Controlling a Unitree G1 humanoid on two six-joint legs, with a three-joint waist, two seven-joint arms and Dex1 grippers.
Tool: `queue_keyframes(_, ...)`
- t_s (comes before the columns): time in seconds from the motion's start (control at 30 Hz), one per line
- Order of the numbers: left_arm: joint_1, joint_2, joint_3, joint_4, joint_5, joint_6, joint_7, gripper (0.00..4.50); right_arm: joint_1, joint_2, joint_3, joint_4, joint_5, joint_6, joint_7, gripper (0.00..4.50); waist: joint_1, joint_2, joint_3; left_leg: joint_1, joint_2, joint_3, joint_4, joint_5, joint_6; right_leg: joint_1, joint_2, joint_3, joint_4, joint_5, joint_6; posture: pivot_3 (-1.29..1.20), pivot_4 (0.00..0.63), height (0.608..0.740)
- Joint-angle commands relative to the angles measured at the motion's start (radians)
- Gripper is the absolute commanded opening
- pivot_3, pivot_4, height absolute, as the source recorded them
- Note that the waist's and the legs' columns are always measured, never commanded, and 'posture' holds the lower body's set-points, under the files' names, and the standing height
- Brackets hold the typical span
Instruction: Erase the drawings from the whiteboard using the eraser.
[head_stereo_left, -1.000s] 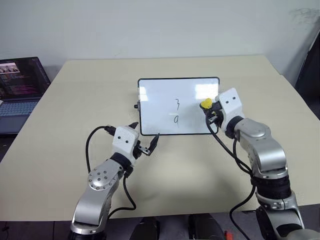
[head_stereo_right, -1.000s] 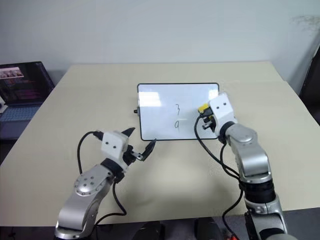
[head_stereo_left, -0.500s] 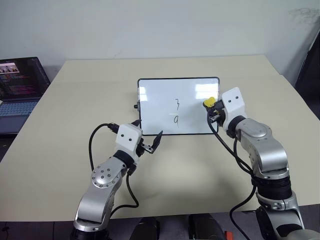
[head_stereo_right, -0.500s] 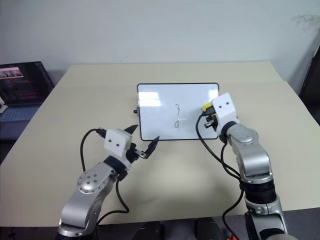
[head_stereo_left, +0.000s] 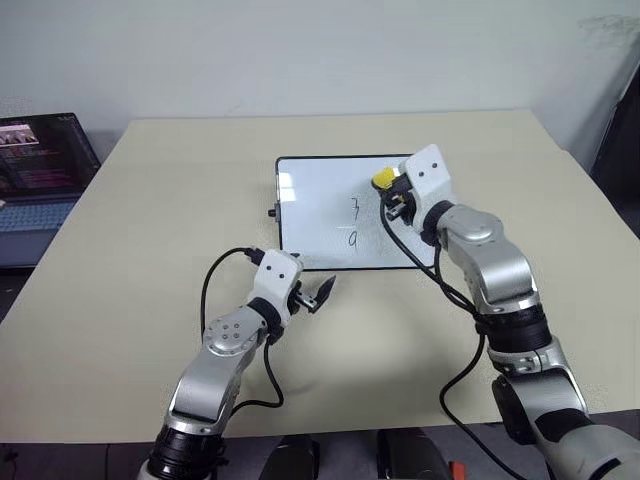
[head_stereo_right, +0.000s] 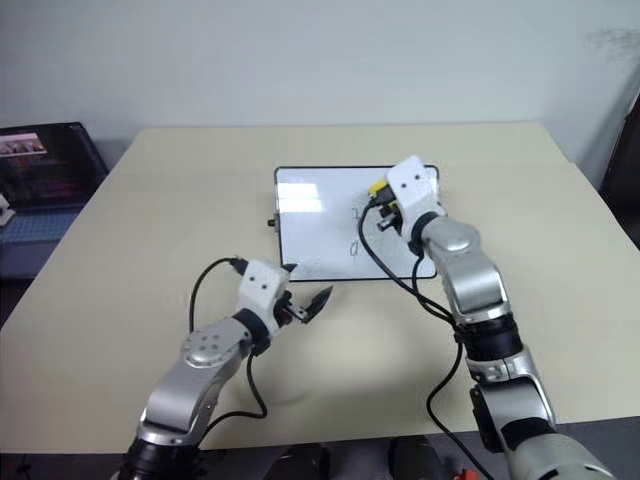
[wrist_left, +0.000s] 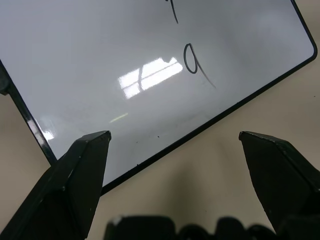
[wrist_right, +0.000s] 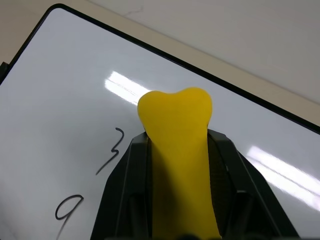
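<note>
Right now I'm holding the yellow eraser (head_stereo_left: 383, 179) pinched in my right hand (head_stereo_left: 392, 192) over the whiteboard (head_stereo_left: 310, 215) on the desk (head_stereo_left: 150, 230), just beside the drawings (head_stereo_left: 354, 222). If I'm pressing unevenly, the board may be sliding, since my left hand (head_stereo_left: 312, 295), fingers spread and empty, is hovering at its near edge.

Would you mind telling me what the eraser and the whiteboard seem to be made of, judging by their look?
The eraser looks like soft yellow foam or rubber with a matte finish: it bulges past the right gripper's fingers that pinch it. The whiteboard seems a hard, glossy coated sheet, since it mirrors bright lights; its thin black frame looks like plastic, though that is uncertain.
</note>
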Motion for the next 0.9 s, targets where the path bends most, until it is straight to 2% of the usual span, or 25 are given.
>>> queue_keyframes(0.03,-0.056,-0.026,-0.008,0.002,0.007,-0.001,0.014,4.50,-0.084,0.009,0.013,0.077,-0.008,-0.107,0.022,1.12,0.000,0.000,0.000,0.000,0.000,0.000,0.000,0.000,0.000,0.000,0.000,0.000,0.000,0.000,0.000,0.00,0.150,0.740)
queue_keyframes(0.37,-0.073,-0.026,-0.003,-0.018,0.008,0.016,0.024,4.50,-0.245,0.038,0.064,0.377,-0.051,-0.315,0.077,1.12,-0.003,0.000,0.000,0.000,0.000,0.001,0.000,0.000,0.000,-0.001,0.000,0.001,0.000,0.000,0.000,0.00,0.150,0.740)
queue_keyframes(0.9,-0.072,-0.029,0.002,-0.083,0.005,0.059,0.052,4.50,-0.257,0.079,0.087,0.570,-0.103,-0.368,0.089,1.12,-0.004,0.000,0.000,0.000,0.000,0.001,0.000,0.000,0.000,-0.001,0.000,0.001,0.002,0.000,0.000,0.00,0.150,0.740)
